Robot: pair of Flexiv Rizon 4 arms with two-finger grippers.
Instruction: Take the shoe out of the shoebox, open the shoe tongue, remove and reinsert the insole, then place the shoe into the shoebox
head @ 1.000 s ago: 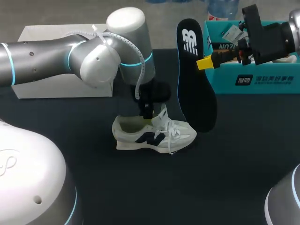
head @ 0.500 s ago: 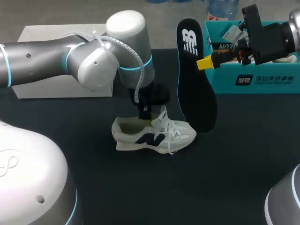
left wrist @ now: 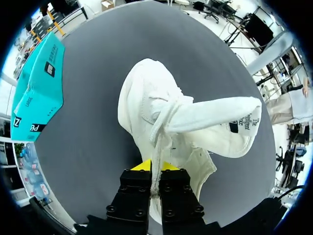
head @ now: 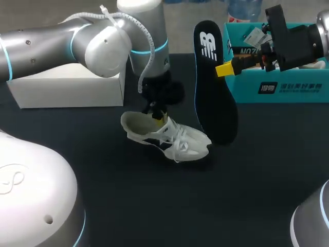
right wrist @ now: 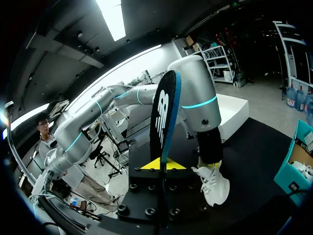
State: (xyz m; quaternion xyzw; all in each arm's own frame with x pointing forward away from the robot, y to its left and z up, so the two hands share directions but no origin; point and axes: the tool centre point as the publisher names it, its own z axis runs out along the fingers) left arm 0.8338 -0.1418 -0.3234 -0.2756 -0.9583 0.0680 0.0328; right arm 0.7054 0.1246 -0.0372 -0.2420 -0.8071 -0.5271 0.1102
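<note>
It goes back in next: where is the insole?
Head view: the insole stands upright right of centre in the right gripper, between the white shoe and the teal shoebox.

a plain white box (head: 67,92) rests flat on the dark table (head: 247,180) — by its far left corner, well apart from the near edge.

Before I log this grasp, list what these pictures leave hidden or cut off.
Head view: where the left fingers meet the shoe is hidden by its own black body.
Left wrist view: the shoe's inside is covered by the tongue and laces.
Head view: the shoebox is cut off by the edge, its inside partly covered by the right arm.
Right wrist view: the insole shows nearly edge-on, far face unseen.
</note>
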